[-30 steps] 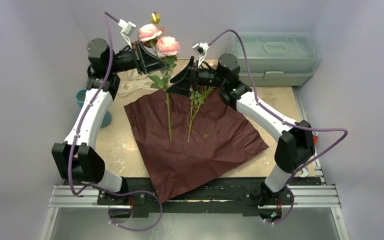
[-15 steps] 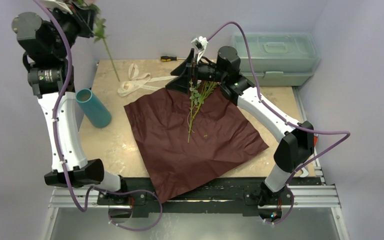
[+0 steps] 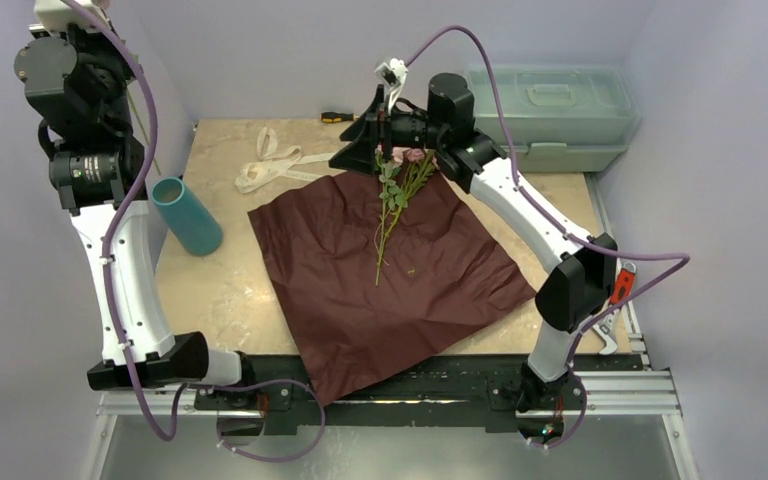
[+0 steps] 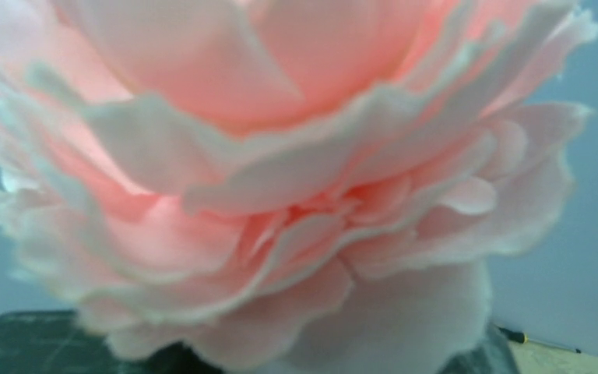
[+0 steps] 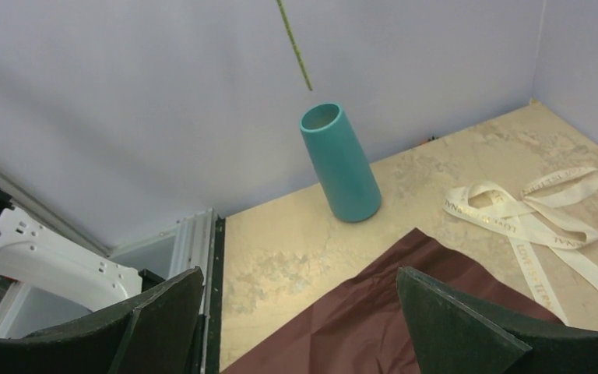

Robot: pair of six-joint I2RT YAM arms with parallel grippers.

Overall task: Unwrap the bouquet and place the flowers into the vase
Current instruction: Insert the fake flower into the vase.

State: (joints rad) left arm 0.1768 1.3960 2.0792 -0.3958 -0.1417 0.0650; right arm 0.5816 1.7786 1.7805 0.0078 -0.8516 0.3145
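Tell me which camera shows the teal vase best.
Right wrist: the vase stands whole and unobstructed, its open mouth visible. The top external view shows it smaller, beside the left arm. The left wrist view shows mostly a pink rose, and no vase.

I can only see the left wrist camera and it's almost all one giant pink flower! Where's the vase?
Observer: The vase stands upright on the table, near its left edge.
Operator: Is my flower inside it?
Observer: Not yet. In the right wrist view, the stem of your rose hangs with its tip above the vase's mouth, not touching it.
Operator: What's the other arm doing?
Observer: The right gripper is open and empty, at the far edge of the maroon paper, where more flowers lie.
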